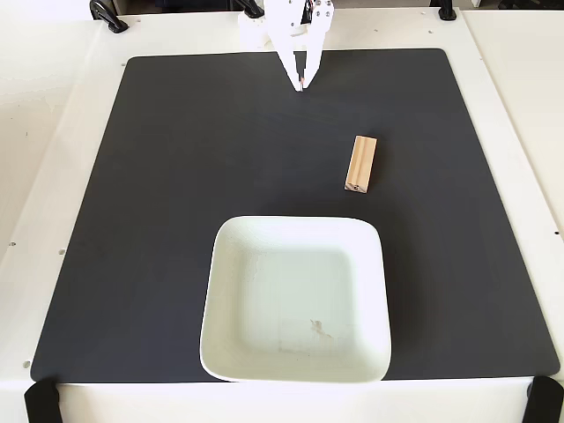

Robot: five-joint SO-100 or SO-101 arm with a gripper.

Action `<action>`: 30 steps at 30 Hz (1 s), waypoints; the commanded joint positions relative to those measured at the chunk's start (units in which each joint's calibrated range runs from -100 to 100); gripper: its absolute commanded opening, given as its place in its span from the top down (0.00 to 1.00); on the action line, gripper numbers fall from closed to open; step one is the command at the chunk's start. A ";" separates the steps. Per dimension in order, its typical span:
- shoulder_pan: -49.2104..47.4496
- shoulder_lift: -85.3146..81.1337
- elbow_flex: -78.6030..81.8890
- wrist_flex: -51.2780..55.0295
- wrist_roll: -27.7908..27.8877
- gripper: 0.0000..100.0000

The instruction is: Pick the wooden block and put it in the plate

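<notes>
The wooden block (359,163), a small tan bar with lengthwise grooves, lies flat on the black mat right of centre in the fixed view, its long axis running roughly top to bottom. Below and left of it sits the plate (227,308), large, square, pale mint-white and empty. My white gripper (301,85) hangs at the top centre of the mat, pointing down, fingertips together with nothing between them. It is well apart from the block, up and to the left of it.
A black mat (159,194) covers most of the white table (53,132). Black clamps sit at the top edge (107,16) and at the bottom corners (40,401). The arm's white base is at the top centre.
</notes>
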 commanded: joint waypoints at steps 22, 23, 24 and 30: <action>-1.05 0.33 0.51 0.56 -0.01 0.99; -1.05 0.33 0.51 0.56 -0.01 0.99; -1.05 0.33 0.51 0.56 -0.01 0.99; -1.16 0.33 0.51 0.56 0.04 0.99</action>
